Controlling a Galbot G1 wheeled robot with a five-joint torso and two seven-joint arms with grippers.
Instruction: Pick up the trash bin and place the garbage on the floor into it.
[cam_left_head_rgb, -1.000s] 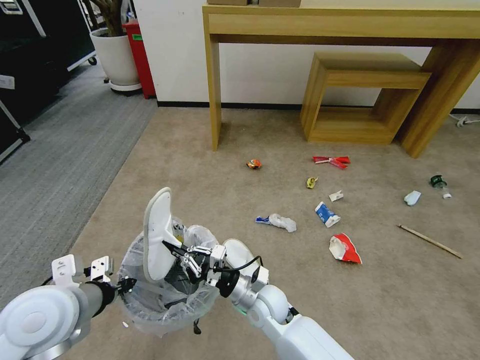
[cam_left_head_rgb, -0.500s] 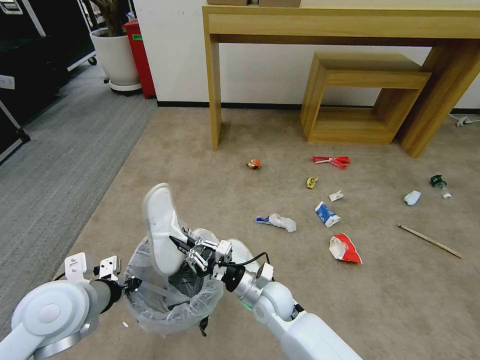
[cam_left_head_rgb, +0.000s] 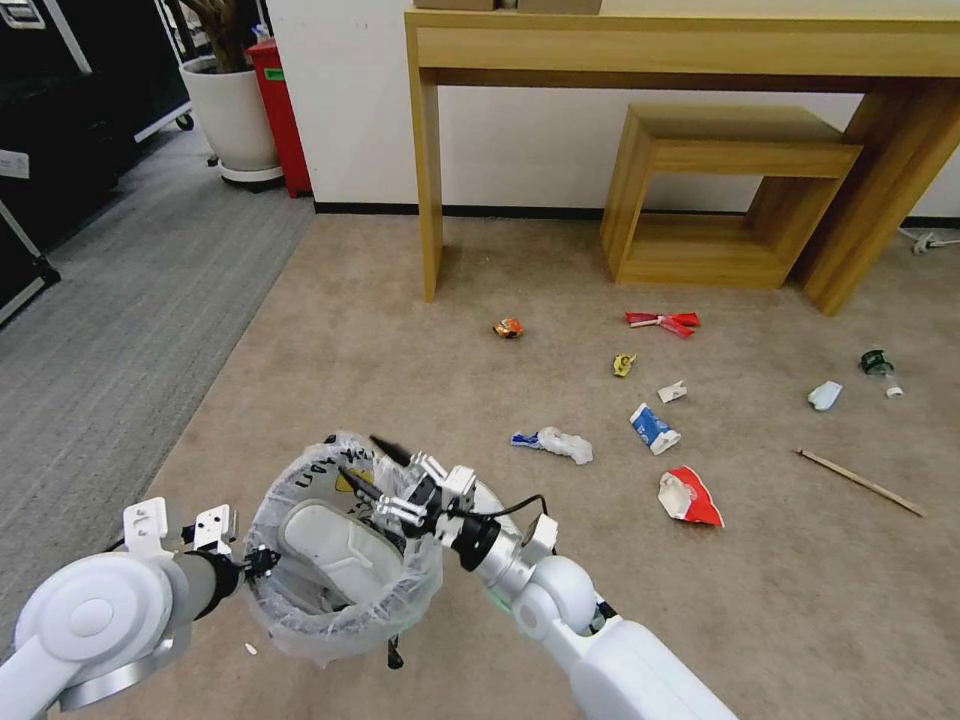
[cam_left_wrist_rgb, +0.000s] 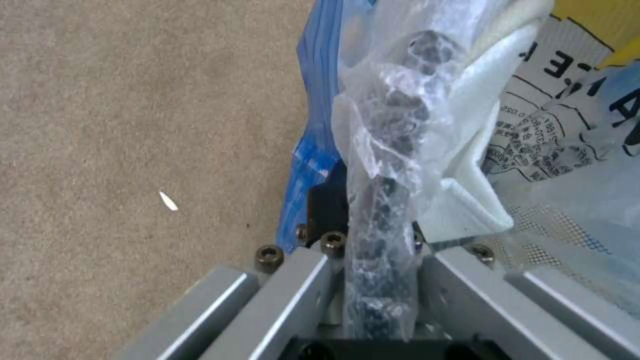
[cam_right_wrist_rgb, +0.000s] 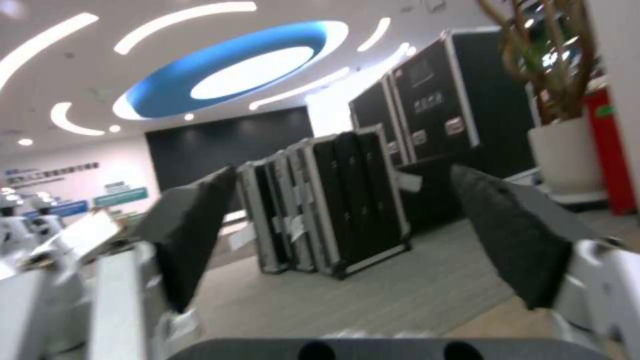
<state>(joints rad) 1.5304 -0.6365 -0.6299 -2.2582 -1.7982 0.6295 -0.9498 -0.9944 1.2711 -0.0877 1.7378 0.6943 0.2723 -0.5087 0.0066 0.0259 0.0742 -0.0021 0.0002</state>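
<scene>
One trash bin (cam_left_head_rgb: 345, 560) near the floor's (cam_left_head_rgb: 400, 330) front-left corner — white slipper (cam_left_head_rgb: 335, 545) lying inside | left gripper (cam_left_head_rgb: 255, 562) clamped on its bagged rim | right gripper (cam_left_head_rgb: 385, 475) over the rim — jaws spread, empty | litter scattered mid-floor.

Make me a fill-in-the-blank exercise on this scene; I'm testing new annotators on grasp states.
1. The white slipper lies inside the ____.
2. The left gripper is shut on the bin's ____.
3. The right gripper, above the bin, is ____.
4. The wooden stick lies on the ____.

Missing words: bin; rim; open; carpet
</scene>
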